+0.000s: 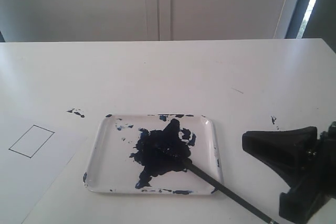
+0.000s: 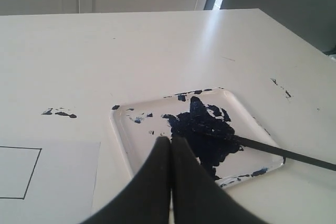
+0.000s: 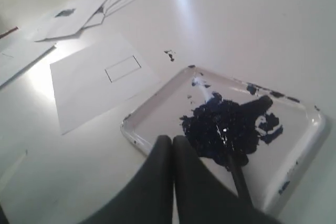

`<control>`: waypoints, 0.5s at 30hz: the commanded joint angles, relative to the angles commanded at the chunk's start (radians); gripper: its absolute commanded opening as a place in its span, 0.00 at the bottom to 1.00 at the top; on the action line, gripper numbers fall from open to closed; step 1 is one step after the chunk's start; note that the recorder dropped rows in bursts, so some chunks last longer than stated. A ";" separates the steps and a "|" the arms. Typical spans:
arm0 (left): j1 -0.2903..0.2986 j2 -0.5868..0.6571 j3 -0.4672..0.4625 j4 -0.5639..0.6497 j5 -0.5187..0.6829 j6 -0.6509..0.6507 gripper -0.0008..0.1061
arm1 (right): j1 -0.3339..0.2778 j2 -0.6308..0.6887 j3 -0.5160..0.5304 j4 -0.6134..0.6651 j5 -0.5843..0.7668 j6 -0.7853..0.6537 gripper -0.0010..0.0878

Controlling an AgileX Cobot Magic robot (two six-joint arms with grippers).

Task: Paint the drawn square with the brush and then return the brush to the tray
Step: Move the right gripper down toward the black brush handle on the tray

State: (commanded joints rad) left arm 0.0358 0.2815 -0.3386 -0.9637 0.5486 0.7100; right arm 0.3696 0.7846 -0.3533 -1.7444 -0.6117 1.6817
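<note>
The tray (image 1: 105,156) is a shallow white dish holding a large navy paint blot (image 1: 160,150). The brush (image 1: 226,190), a thin black stick, lies with its tip in the blot and its handle over the tray's near right corner. The drawn square (image 1: 31,140) is an unfilled black outline on white paper left of the tray. My right gripper (image 1: 247,142) hovers to the right of the tray, shut and empty; in its wrist view the right gripper (image 3: 172,139) is beside the brush (image 3: 239,179). My left gripper (image 2: 170,140) is shut and empty near the tray (image 2: 139,145).
The paper sheet (image 1: 37,171) with the square lies at the left front of the white table. Dark paint specks (image 1: 76,112) mark the table left of the tray, with more specks (image 1: 273,119) to its right. Several other paper sheets (image 3: 84,9) lie beyond.
</note>
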 joint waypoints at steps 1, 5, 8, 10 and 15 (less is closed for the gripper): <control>0.000 0.000 0.000 0.000 0.000 0.000 0.01 | 0.000 0.017 -0.007 0.000 0.000 -0.031 0.01; 0.000 0.000 0.000 0.000 0.000 0.000 0.01 | 0.000 0.074 -0.035 0.000 0.082 -0.072 0.01; 0.000 0.000 0.000 0.000 0.000 0.000 0.01 | 0.000 0.109 -0.045 0.000 0.162 -0.072 0.01; 0.000 0.000 0.000 0.000 0.000 0.000 0.01 | 0.000 0.133 -0.045 0.000 0.155 -0.072 0.01; 0.000 0.000 0.000 0.000 0.000 -0.002 0.01 | 0.000 0.227 -0.043 0.000 0.091 -0.040 0.01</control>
State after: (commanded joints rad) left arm 0.0358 0.2815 -0.3386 -0.9637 0.5482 0.7079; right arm 0.3696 1.0114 -0.3963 -1.7444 -0.5205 1.6417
